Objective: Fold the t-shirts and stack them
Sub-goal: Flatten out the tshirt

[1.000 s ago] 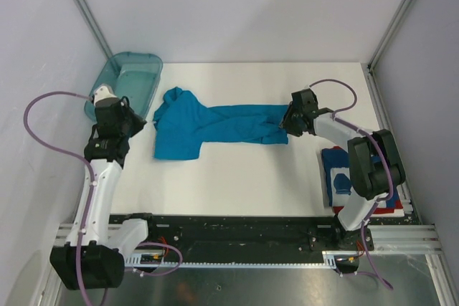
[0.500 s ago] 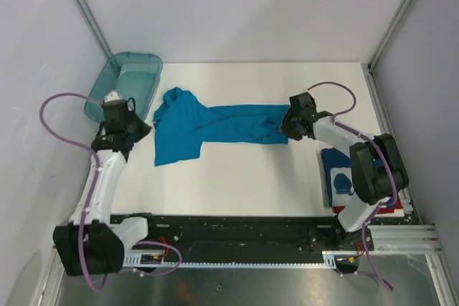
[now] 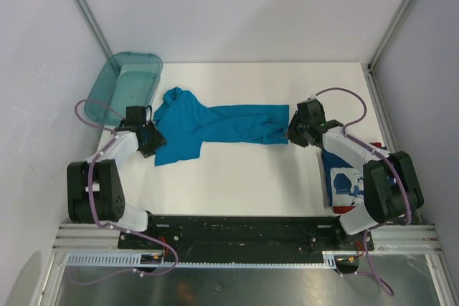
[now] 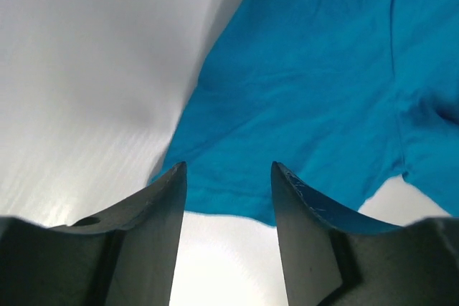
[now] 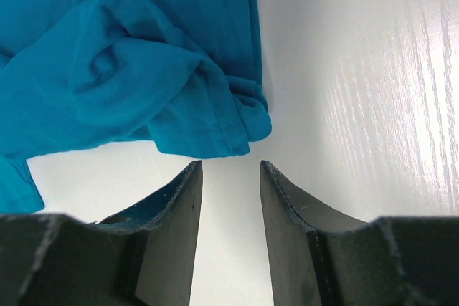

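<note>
Top external view, items listed from the left.

1. Translucent teal bin (image 3: pixel 107 77) – far left corner of the worktop (image 3: pixel 251 177), tilted against the side wall. It lies near the teal-blue t-shirt but does not touch it.

2. My left arm (image 3: pixel 123 147) – it reaches in low from the left edge. My left jaws sit at the near left corner of the teal-blue t-shirt. In the left wrist view the two fingers (image 4: pixel 154 234) stand apart with nothing held between them. The shirt's hem crosses the gap, nearer than the tips. Whether the tips touch the cloth, I cannot tell.

3. Teal-blue t-shirt (image 3: pixel 215 123) – unfolded and lying lengthways across the middle of the worktop. The left end is broad and fairly flat (image 4: pixel 323 91). The right end is narrower and bunched into soft ridges (image 5: pixel 129 55).

4. My right arm (image 3: pixel 344 150) – it comes in from the near right. My right jaws are at the shirt's right end. In the right wrist view the fingers (image 5: pixel 287 227) are parted and hold nothing. A rumpled corner of cloth lies just ahead of the gap, with bare worktop between the tips.

5. Dark blue t-shirt (image 3: pixel 344 180) – folded, with a white print and a red edge. It lies at the near right of the worktop and is partly hidden under my right arm. It is apart from the teal-blue shirt – the two are not stacked.
</note>
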You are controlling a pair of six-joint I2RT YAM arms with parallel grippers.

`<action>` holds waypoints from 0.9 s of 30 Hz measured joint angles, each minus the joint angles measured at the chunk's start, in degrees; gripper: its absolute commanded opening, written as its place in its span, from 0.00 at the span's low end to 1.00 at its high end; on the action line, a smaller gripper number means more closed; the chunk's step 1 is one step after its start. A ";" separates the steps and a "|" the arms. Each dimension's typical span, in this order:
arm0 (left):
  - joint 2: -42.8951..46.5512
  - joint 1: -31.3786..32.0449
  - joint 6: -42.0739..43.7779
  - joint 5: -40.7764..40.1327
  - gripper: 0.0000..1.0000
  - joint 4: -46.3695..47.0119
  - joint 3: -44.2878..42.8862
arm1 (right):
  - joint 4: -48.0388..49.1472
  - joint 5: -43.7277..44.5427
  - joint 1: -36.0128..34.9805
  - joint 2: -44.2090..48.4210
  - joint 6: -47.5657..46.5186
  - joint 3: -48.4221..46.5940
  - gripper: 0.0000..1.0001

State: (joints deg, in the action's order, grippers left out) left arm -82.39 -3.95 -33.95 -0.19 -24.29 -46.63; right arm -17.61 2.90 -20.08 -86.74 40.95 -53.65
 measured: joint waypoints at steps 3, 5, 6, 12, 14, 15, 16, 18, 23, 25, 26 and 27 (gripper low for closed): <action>-4.00 0.63 1.01 -3.08 0.57 0.15 -3.76 | 0.15 -0.42 0.20 1.18 0.00 0.94 0.42; -6.47 0.94 1.79 -5.07 0.59 0.72 -6.60 | 0.35 -0.68 0.33 1.68 0.00 1.29 0.42; -7.78 1.07 2.40 -6.10 0.59 1.27 -8.09 | 0.39 -0.81 0.39 1.81 0.00 1.36 0.42; -17.29 1.42 5.99 -8.94 0.59 4.59 -14.88 | 0.90 -1.86 0.70 2.64 -0.02 2.47 0.42; -20.17 1.51 6.60 -8.85 0.59 4.96 -15.78 | 0.92 -1.97 0.81 3.10 -0.02 2.93 0.42; -21.35 1.60 7.39 -9.35 0.58 5.09 -16.06 | 0.94 -2.01 0.90 3.34 -0.02 3.17 0.42; -21.59 1.73 7.52 -9.07 0.57 5.35 -16.81 | 0.96 -2.10 0.98 3.61 -0.02 3.37 0.42; -21.90 2.01 7.63 -8.61 0.52 5.79 -17.38 | 1.07 -2.40 1.09 4.02 -0.02 3.61 0.42; -22.51 2.54 7.58 -7.96 0.11 5.79 -17.55 | 1.49 -3.41 1.20 4.68 0.00 3.98 0.42; -22.51 2.62 7.56 -7.15 0.03 5.73 -17.55 | 1.66 -3.65 1.20 4.68 0.00 4.04 0.42; -22.51 2.69 7.50 -6.97 0.01 5.75 -17.55 | 1.66 -3.69 1.20 4.68 -0.02 4.07 0.42; -22.51 2.71 7.43 -6.86 0.01 5.77 -17.53 | 1.66 -3.80 1.20 4.70 -0.02 4.09 0.42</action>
State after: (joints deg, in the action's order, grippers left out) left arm -104.90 -1.23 -26.52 -7.05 -18.52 -64.16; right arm -15.94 -0.91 -18.87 -82.04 40.93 -49.56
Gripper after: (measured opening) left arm 0.048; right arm 0.423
